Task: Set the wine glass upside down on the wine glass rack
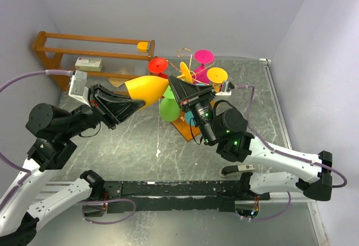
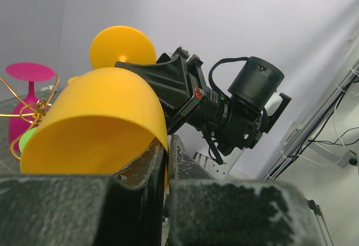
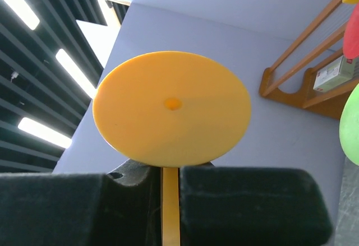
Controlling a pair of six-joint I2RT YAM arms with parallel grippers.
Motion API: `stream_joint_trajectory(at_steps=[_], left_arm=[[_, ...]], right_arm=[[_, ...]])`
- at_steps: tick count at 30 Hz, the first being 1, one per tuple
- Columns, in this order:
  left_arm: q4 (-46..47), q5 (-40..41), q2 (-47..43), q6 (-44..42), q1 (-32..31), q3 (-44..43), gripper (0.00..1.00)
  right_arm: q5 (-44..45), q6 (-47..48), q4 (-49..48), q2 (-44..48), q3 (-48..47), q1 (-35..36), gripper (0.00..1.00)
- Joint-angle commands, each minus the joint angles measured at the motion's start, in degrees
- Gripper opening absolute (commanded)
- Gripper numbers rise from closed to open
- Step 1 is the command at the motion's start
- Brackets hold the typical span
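Both pinch wine glass [image 2: 95, 117], left gripper [image 2: 167, 148] seemingly on bowl rim, right gripper [image 3: 170, 174] on stem

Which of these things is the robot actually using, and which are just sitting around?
In use: yellow wine glass, left fingers, right fingers, both gripping the glass.
Sitting around: wooden shelf, small box, pink glass.
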State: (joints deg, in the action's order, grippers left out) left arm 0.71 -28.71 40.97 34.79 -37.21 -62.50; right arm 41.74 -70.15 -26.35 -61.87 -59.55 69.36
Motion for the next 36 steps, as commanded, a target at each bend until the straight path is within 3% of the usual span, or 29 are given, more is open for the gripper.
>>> stream_joint_trajectory(at_steps=[1, 7, 13, 18, 26, 36], left_arm=[[-4.68, -3.12, -0.15, -1.66, -0.25, -1.37, 0.16], [-8.37, -1.48, -0.23, -2.58, -0.29, -2.92, 0.31], [-12.03, 0.09, -1.19, -3.59, -0.26, -3.74, 0.57], [-19.84, 2.90, -2.36, -7.62, -0.27, -7.68, 0.71], [-26.64, 5.17, -3.50, -8.24, -0.29, -12.49, 0.77], [-26.38, 10.82, -1.87, 4.13, -0.29, -12.64, 0.77]], right_arm=[[0.02, 1.76, -1.34, -0.21, -1.04, -0.01, 0.00], [-1.12, 4.83, -3.13, 0.28, -0.43, 0.00, 0.00], [-3.68, 8.86, -5.27, 1.46, 1.74, -0.01, 0.00], [-6.91, 14.59, -6.23, 4.03, 4.42, 0.01, 0.00], [-16.16, 24.77, 0.43, 7.32, 3.44, 0.05, 0.00], [-34.60, 41.58, 10.34, 9.98, 5.46, -0.02, 0.00]])
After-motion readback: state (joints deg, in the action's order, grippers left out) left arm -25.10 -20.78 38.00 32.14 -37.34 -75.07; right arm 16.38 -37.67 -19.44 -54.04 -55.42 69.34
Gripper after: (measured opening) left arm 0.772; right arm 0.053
